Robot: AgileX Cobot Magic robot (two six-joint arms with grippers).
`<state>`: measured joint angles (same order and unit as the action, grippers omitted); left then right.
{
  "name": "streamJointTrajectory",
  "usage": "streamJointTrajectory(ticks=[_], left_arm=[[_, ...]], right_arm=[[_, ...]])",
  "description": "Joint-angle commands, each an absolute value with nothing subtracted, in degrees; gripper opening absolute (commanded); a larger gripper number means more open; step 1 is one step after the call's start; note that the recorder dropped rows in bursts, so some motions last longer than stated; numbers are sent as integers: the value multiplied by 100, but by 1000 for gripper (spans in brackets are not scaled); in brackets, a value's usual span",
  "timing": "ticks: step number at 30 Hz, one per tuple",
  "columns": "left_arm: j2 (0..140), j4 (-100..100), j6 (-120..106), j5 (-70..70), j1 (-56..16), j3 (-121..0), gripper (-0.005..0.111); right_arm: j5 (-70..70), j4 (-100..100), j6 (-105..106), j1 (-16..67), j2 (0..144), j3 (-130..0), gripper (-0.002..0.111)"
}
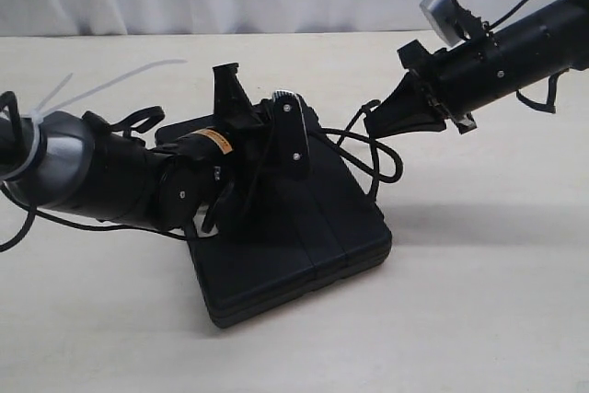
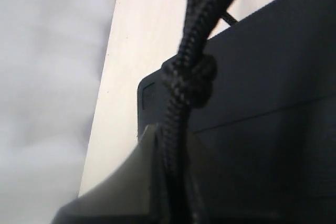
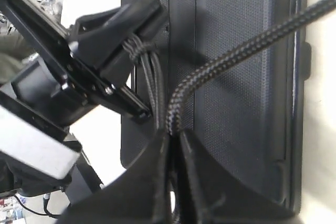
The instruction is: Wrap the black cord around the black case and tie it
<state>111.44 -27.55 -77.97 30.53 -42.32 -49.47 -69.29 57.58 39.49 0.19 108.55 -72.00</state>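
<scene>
Black cord (image 3: 236, 51): pinched in left tool (image 2: 170, 145) over case (image 1: 313, 246), in right tool (image 3: 172, 137) beside case. Risk: uneven pull drags cord off case.

Knotted black cord (image 2: 188, 80) in gripper (image 2: 170, 192), over black case (image 2: 268, 108).

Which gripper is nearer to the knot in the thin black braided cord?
Left. The left gripper is shut on the thin black braided cord, with the knot just beyond its fingertips. The right gripper pinches another stretch of it, farther from the knot.
</scene>
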Motion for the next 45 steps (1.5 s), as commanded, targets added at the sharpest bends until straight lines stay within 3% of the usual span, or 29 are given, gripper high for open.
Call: streamJointTrajectory(ticks=[1,14,20,22,26,29,45], left_arm=[[11163,-2903,-7666,3227,-4271,-4949,0],[11163,-3565,-7666,4096,-4271,-4949,0],[11163,-2875,-7666,3395,-4271,-4949,0],[11163,-2566,-7613,3153,-4271,-4949,0],[11163,-2572,-7613,3130,-4271,-4949,0],[11163,-2572,-7613,3159,-4271,-4949,0],[11163,-2572,-7613,3159,-4271,-4949,0]], right_arm=[[-6996,5768,4029,18,10822,-7226,4],[-6996,6135,4690,67,10822,-6879,4],[-6996,6278,4805,153,10822,-6838,5],[-6996,6389,4842,153,10822,-6838,12],[-6996,6403,4820,153,10822,-6838,45],[-6996,6303,4610,153,10819,-6838,57],[-6996,5504,4755,435,9463,-6838,54]])
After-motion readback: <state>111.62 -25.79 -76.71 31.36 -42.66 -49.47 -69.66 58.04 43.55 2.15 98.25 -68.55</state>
